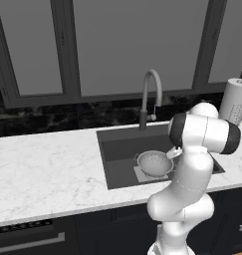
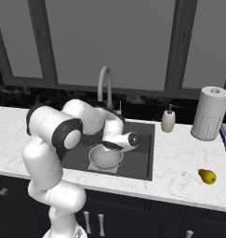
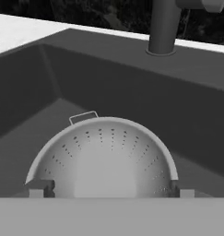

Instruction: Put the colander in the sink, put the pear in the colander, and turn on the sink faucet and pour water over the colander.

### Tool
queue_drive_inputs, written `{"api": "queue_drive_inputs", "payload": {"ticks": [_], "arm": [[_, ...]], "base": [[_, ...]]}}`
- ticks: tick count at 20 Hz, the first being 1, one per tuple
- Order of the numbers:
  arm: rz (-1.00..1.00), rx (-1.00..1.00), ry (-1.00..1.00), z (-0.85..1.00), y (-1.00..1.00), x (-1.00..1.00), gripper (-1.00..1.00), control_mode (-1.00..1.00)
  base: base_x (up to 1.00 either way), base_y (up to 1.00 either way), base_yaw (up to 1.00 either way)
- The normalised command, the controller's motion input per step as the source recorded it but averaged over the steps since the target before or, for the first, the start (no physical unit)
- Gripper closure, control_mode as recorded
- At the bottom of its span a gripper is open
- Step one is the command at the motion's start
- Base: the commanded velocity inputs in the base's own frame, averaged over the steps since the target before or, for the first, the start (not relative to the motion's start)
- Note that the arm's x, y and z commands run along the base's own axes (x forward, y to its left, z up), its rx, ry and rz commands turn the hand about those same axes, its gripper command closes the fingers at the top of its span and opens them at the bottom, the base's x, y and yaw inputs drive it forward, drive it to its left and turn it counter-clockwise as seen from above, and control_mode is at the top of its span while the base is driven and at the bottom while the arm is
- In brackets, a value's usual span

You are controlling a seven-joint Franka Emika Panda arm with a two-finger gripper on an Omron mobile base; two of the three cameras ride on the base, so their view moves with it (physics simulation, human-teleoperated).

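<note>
The gripper [image 3: 111, 192] hung low inside the sink [image 1: 108, 164], right over the colander [image 3: 104, 159]. In the hand view its two fingertips [image 3: 39, 188] stood wide apart, one at each side of the colander's rim, and whether they touched the metal could not be told. The colander sat upright on the sink's floor, on the pale square patch, in front of the sink faucet [image 1: 151, 94] and a little toward the sink's front wall. So the first step looked finished or very nearly so.

A good finish, as I judge it, would be to keep the fingers spread and lift the hand straight up, so neither tip catches the rim or the small handle [image 3: 83, 117] on the colander's far side and tips the bowl. Once above the sink's edge, the arm would need to swing toward the pear [image 2: 207, 176], which lay on the marble counter [image 2: 179, 162] well to the right of the sink, near the counter's front edge.

Room was tight inside the sink: its walls stood close around the hand, and the faucet's gooseneck arched over the sink's back side. Between the sink and the pear the counter lay open; the soap dispenser [image 2: 168, 121] and the paper towel roll [image 2: 209, 113] stood further back, away from that path.
</note>
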Motion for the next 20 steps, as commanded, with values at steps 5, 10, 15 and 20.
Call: {"api": "queue_drive_inputs", "payload": {"ticks": [5,10,15,20], "arm": [[0.00,0.00,0.05,0.83,-0.22,-0.09,-1.00,-1.00],[-0.02,0.00,0.15,0.15,-0.29,-0.74,-1.00,-1.00],[-0.09,0.00,0.11,0.67,-0.46,-0.77,-1.00,-1.00],[-0.09,0.00,0.10,1.00,-0.49,-0.40,-1.00,-1.00]], "base": [[0.00,0.00,0.00],[0.00,0.00,0.00],[0.00,0.00,0.00],[0.00,0.00,0.00]]}}
